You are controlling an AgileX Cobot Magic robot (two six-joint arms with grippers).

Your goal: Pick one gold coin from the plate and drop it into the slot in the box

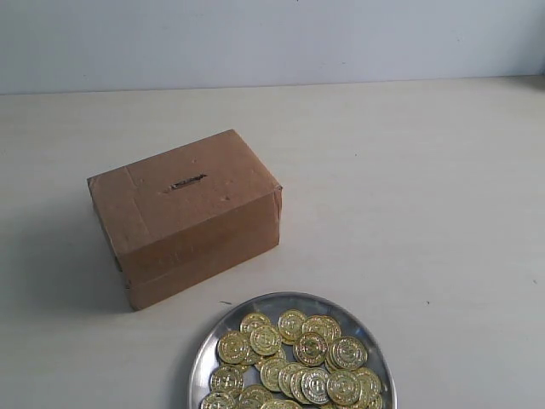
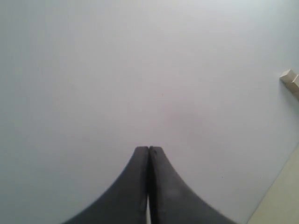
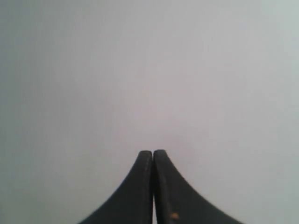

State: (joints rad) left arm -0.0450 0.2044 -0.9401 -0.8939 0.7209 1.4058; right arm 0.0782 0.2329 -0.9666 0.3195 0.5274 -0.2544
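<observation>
In the exterior view, the box (image 1: 192, 223) stands on the pale table (image 1: 426, 213), left of the middle. It is turned at an angle, so one lower corner points toward the near edge. Brown tape runs over its top and down its front. The slot (image 1: 185, 182) is a thin dark slit in the top face, lying about in the middle of that face. The plate (image 1: 203, 362) rests on the table in front of the box and a little to its right. It is near the box but not touching it, and its near part is cut off by the edge of the view. The gold coins (image 1: 294, 358) lie heaped in the plate, overlapping one another and covering most of its floor. A light wall (image 1: 255, 38) rises behind the table.

In the left wrist view, the left gripper (image 2: 148, 150) has its two dark fingers pressed together at the tips with nothing between them. Behind it there is only a plain pale grey surface. At the edge of this view a small beige piece (image 2: 290, 79) shows, perhaps a block or a corner of something; it is too cut off to tell.

In the right wrist view, the right gripper (image 3: 153, 154) is likewise closed, its tips meeting on nothing. One finger carries a small orange speck (image 3: 174, 215). The background is the same blank pale grey.
</observation>
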